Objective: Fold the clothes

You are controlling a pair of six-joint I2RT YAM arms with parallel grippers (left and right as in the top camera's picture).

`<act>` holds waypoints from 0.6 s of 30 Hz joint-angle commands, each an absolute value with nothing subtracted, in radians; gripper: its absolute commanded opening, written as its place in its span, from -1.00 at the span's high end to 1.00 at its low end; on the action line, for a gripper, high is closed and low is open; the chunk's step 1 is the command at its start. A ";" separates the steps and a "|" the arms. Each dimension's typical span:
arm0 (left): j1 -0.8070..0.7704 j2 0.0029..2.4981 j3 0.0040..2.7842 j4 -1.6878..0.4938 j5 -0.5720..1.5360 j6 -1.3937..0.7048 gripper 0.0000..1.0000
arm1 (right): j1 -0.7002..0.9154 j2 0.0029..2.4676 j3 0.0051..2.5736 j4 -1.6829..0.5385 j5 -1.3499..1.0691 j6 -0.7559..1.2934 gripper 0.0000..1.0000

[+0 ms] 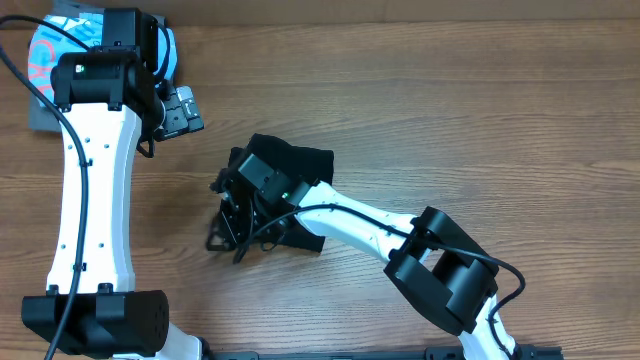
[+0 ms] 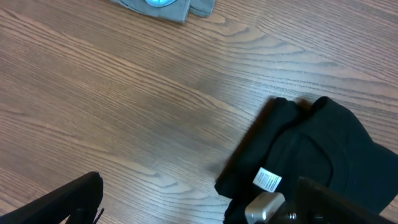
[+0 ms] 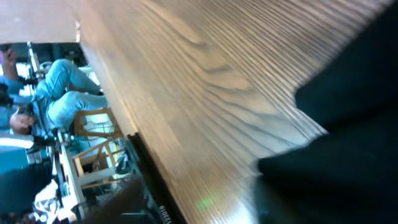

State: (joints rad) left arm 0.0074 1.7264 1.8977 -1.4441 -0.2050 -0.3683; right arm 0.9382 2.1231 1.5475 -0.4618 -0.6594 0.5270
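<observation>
The black T-shirt [image 1: 305, 165] lies folded in a small bundle at the table's centre. In the left wrist view it [image 2: 336, 143] fills the lower right, with its white label [image 2: 268, 179] showing. My right gripper [image 1: 232, 218] reaches down onto the bundle's left edge. Its wrist view is blurred and shows black fabric [image 3: 348, 124] only at the right, so its fingers cannot be made out. My left gripper [image 1: 183, 110] hovers open and empty up and to the left of the shirt, with its fingers wide apart [image 2: 199, 208].
A light blue shirt with lettering [image 1: 45, 50] lies on a grey folded garment [image 1: 40, 118] at the back left corner, partly under my left arm. The grey garment's edge shows in the left wrist view [image 2: 168, 7]. The table's front edge [image 3: 146, 168] runs close by in the right wrist view.
</observation>
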 commanded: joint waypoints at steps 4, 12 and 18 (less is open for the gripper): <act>0.013 1.736 1.892 -1.446 -0.220 -0.389 -1.00 | 0.923 2.044 1.619 -0.504 -0.672 0.469 -0.54; 0.013 1.736 1.892 -1.448 -0.220 -0.389 -1.00 | 0.731 1.908 1.619 -0.709 -0.535 0.463 -0.67; 0.013 1.736 1.892 -1.446 -0.220 -0.389 -1.00 | 0.487 1.882 1.610 -0.921 -0.437 0.429 -0.93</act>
